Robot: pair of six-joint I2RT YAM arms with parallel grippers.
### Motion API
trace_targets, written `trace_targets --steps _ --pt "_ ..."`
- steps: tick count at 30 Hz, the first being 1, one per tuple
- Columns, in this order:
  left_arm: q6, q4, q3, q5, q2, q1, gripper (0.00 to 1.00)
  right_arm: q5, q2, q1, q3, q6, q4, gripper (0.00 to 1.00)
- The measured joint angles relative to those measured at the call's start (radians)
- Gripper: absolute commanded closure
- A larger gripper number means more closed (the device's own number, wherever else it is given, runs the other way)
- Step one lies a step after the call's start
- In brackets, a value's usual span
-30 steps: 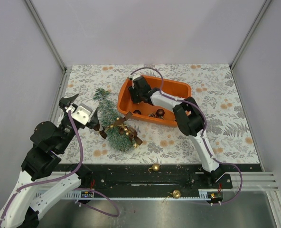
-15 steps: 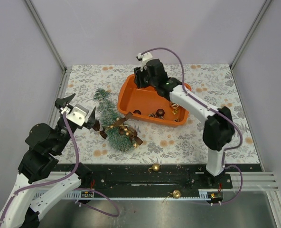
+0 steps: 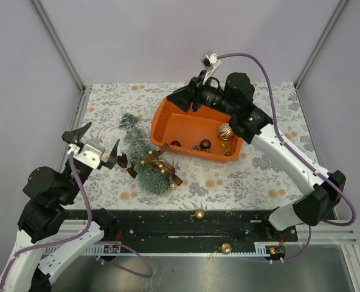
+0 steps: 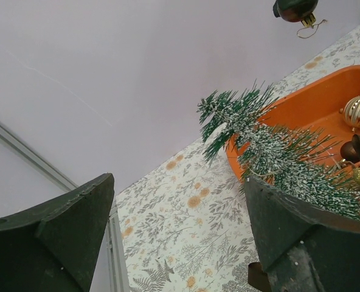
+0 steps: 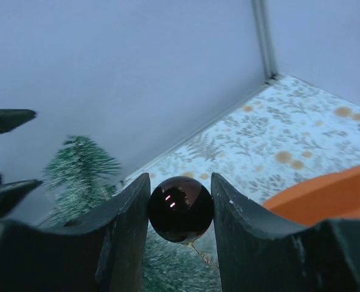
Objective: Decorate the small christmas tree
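Note:
The small christmas tree (image 3: 143,155) stands upright on the floral table, left of the orange tray (image 3: 179,115), its tip pointing up; gold baubles and brown ribbon (image 3: 157,164) hang on its lower half. My right gripper (image 3: 177,99) hovers over the tray's far-left corner, pointing left. It is shut on a dark red bauble (image 5: 180,208) between its two fingers (image 5: 122,231), with the tree (image 5: 76,170) beyond. My left gripper (image 3: 100,137) stands wide open just left of the tree, nothing between its fingers (image 4: 52,237); the tree (image 4: 271,143) rises past its right finger.
In the tray lie a gold bauble (image 3: 224,130) and dark ones (image 3: 204,145). Two loose gold baubles (image 3: 198,214) rest on the black rail at the near edge. White walls and aluminium posts close in the table on three sides.
The right arm has risen out of the tray with the dark bauble and stretched up and back. The left gripper has drawn back a little to the left, still open.

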Motion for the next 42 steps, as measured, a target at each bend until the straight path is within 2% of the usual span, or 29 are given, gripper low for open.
trace_targets --steps 5,15,28,42 --pt "-0.007 0.0 -0.006 0.021 0.0 0.0 0.08 -0.114 -0.01 0.024 -0.027 0.111 0.134 0.57" --pt "-0.017 0.0 -0.013 0.036 -0.014 0.0 0.07 -0.186 0.066 0.144 0.089 0.14 0.242 0.57" --pt "-0.024 0.039 -0.06 0.022 -0.023 0.0 0.08 -0.227 0.196 0.171 0.17 0.157 0.263 0.58" --pt "-0.023 0.082 -0.085 -0.043 -0.002 0.0 0.11 -0.208 0.15 0.172 0.076 0.141 0.258 0.58"
